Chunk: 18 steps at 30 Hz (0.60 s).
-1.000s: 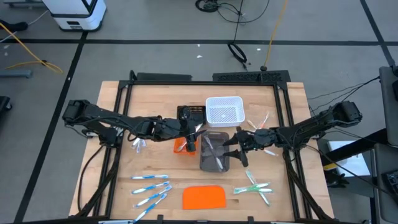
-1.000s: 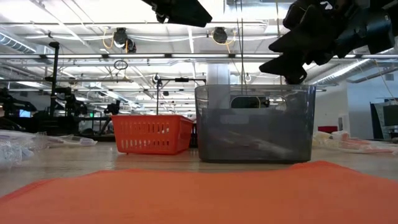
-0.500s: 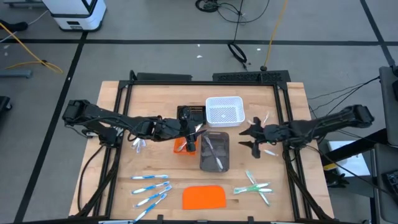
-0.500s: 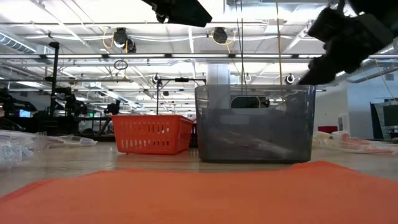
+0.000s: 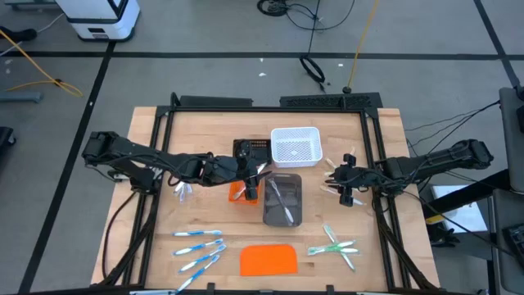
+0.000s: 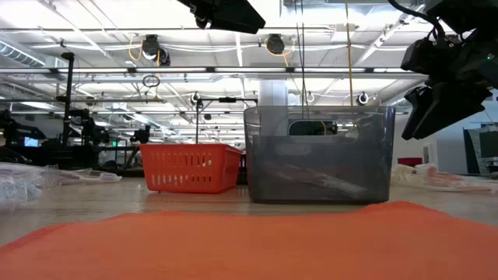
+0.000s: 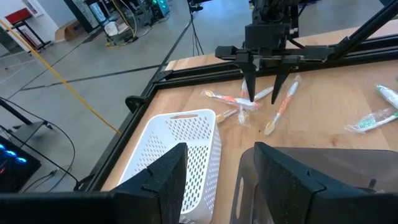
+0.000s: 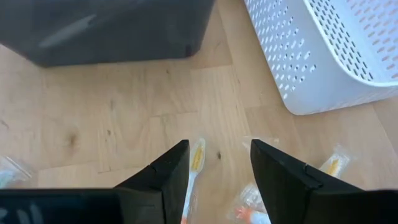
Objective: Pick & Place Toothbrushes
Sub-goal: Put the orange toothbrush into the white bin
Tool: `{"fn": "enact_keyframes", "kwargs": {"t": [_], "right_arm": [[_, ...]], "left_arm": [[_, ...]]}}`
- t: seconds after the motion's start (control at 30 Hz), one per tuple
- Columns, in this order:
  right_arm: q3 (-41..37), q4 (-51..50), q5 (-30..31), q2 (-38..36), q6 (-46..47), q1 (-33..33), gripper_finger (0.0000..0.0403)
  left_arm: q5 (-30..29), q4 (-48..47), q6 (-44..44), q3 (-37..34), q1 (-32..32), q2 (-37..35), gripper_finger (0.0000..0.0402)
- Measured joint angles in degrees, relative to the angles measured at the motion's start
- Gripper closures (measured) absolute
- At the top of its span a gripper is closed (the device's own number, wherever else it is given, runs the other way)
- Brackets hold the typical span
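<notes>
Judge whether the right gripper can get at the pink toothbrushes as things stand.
Probably yes. The right gripper hangs open right over the pink toothbrushes, which lie on bare wood beside the white basket, with nothing between them.

The wooden desk (image 5: 205,131) carries four small trays at its middle — white (image 5: 295,146), black (image 5: 252,148), orange (image 5: 241,192) and dark grey (image 5: 282,201). The left claw (image 5: 252,180) hangs over the orange one, with the grey tray just beside it. Below the right claw (image 5: 347,187) lie pink toothbrushes (image 7: 261,102); green toothbrushes (image 5: 337,248) rest nearer the front edge. Blue toothbrushes (image 5: 199,248) and an orange slab (image 5: 268,260) lie well apart from both claws.
</notes>
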Motion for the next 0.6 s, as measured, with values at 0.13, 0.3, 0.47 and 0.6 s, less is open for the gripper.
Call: {"fn": "enact_keyframes", "kwargs": {"t": [0.13, 0.3, 0.47, 0.6], "right_arm": [[0.1, -0.1, -1.4, 0.1, -0.2, 0.0, 0.0241], [0.8, -0.4, -1.3, 1.9, -0.4, 0.0, 0.0243], [5.1, -3.5, -1.0, 5.3, -2.7, -0.8, 0.0243], [12.8, -11.2, 2.3, 9.8, -6.9, -1.8, 0.0243]], "left_arm": [[0.0, 0.0, 0.0, 0.0, 0.0, 0.0, 0.0213], [0.0, 0.1, 0.0, 0.0, 0.0, 0.0, 0.0213], [0.0, 0.4, 0.0, 0.0, 0.0, 0.0, 0.0213], [0.0, 0.4, 0.2, 0.0, 0.0, 0.0, 0.0213]]}}
